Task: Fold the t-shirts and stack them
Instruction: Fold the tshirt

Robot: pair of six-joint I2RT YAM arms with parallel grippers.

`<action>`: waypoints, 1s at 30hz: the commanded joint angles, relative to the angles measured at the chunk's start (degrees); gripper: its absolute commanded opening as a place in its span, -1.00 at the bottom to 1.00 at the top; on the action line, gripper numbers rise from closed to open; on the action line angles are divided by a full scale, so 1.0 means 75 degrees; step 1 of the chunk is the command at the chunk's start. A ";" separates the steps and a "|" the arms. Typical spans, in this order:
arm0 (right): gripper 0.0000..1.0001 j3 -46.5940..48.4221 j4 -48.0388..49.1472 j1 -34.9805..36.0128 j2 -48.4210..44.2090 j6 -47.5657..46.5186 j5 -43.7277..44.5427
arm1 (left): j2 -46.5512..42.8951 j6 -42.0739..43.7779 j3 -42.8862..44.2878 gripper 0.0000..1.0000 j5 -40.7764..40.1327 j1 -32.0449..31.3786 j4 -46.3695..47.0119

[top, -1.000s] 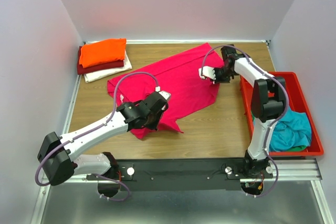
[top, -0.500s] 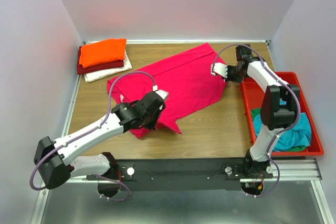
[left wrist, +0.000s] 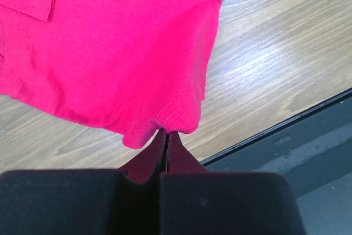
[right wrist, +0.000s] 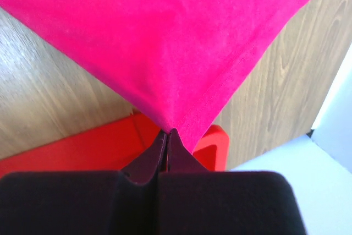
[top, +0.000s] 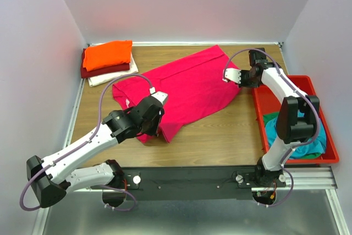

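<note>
The bright pink-red t-shirt (top: pixel 190 81) lies spread across the middle of the table. My left gripper (top: pixel 158 130) is shut on its near hem, and the left wrist view shows the jaws (left wrist: pixel 166 131) pinching a fold of the hem (left wrist: pixel 176 119) well above the wood. My right gripper (top: pixel 238 79) is shut on the shirt's right corner beside the tray. In the right wrist view the cloth (right wrist: pixel 181 53) fans out taut from the closed tips (right wrist: pixel 169 131). Folded orange (top: pixel 108 53), dark red (top: pixel 113 70) and cream (top: pixel 113 77) t-shirts are stacked at the back left.
A red plastic tray (top: pixel 316 89) stands at the right edge and holds crumpled teal (top: pixel 302 136) and green (top: pixel 269 118) t-shirts. Its corner (right wrist: pixel 212 144) shows just under the right gripper. The black rail (left wrist: pixel 308 147) runs along the table's near edge.
My left gripper has lifted the near hem higher, drawing in the flap that stuck out to the right. My right gripper has carried the corner to the right, toward the tray.
</note>
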 commanded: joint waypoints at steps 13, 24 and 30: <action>-0.99 0.0671 0.0035 -0.0028 0.0573 0.0575 -0.0082 | 0.0092 0.0099 0.0602 -1.00 -0.0254 0.0156 0.0341; -0.99 0.2042 0.0035 0.0054 0.1545 0.1898 -0.0399 | 0.0654 0.0790 0.1094 -1.00 -0.0653 0.1104 0.0914; -0.99 0.2826 0.0035 0.0066 0.2236 0.2333 -0.0188 | 0.1005 0.1340 0.1540 -1.00 -0.0572 0.1983 0.1383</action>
